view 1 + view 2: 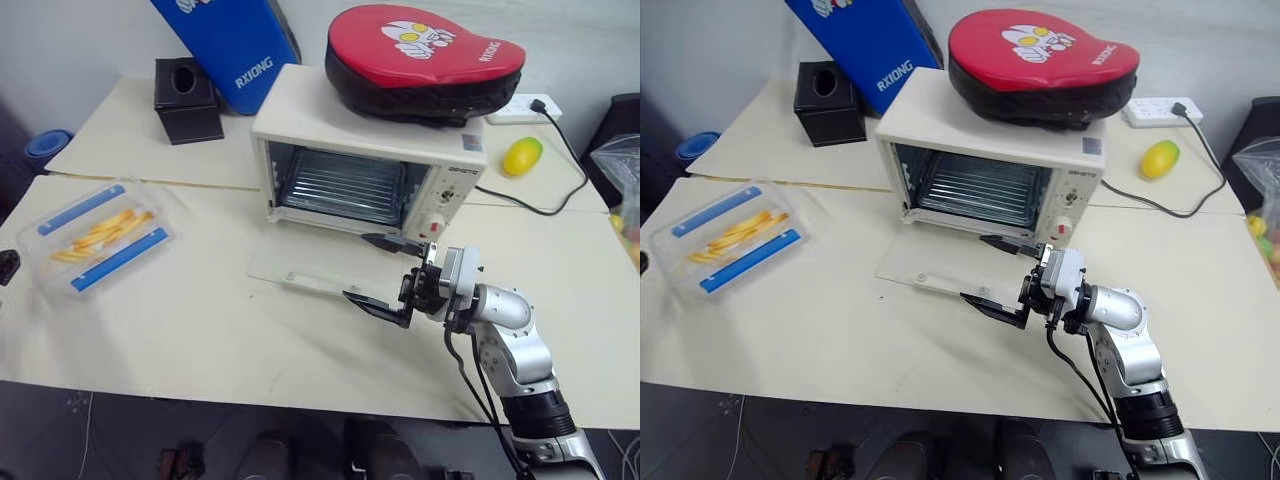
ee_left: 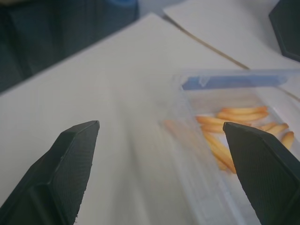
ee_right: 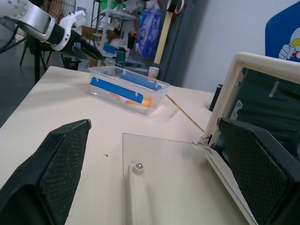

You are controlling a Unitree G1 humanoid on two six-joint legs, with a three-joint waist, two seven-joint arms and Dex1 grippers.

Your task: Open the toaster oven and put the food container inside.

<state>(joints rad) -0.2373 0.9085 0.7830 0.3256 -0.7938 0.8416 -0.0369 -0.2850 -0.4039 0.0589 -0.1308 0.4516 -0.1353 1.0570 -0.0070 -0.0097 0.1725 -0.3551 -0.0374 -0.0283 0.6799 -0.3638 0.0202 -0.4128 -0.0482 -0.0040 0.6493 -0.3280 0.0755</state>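
1. The food container [image 1: 97,237] lies flat at the left end of the cream table [image 1: 200,330], lid on, two blue side clips [image 1: 118,259] along its long edges and yellow fry-like strips [image 1: 103,232] inside. It is well apart from the oven.
2. The left gripper [image 2: 159,150] points at the container's near corner with its two black fingers spread wide and nothing between them. In the right wrist view that arm hangs just past the container's far end, not touching it.
3. A black cube tissue box [image 1: 187,100] stands on the rear table, beside a blue padded board [image 1: 230,40] leaning on the wall.
4. The toaster oven [image 1: 365,150] sits mid-table, its glass door [image 1: 310,262] dropped flat onto the tabletop. The wire rack [image 1: 340,185] inside is bare. A red and black pad [image 1: 425,60] rests on its roof.
5. The right gripper [image 1: 388,273] hovers over the right end of the lowered door, pointing across it, fingers wide apart and holding nothing.
6. Right of the oven lie a yellow-green fruit [image 1: 522,155], a white power strip [image 1: 522,110] and a black cable [image 1: 560,190].
7. The right wrist view adds the room behind: cluttered shelves [image 3: 122,23], a paper cup [image 3: 153,72] and a fan stand [image 3: 35,47]. The door's handle bar [image 3: 137,197] shows there close up.
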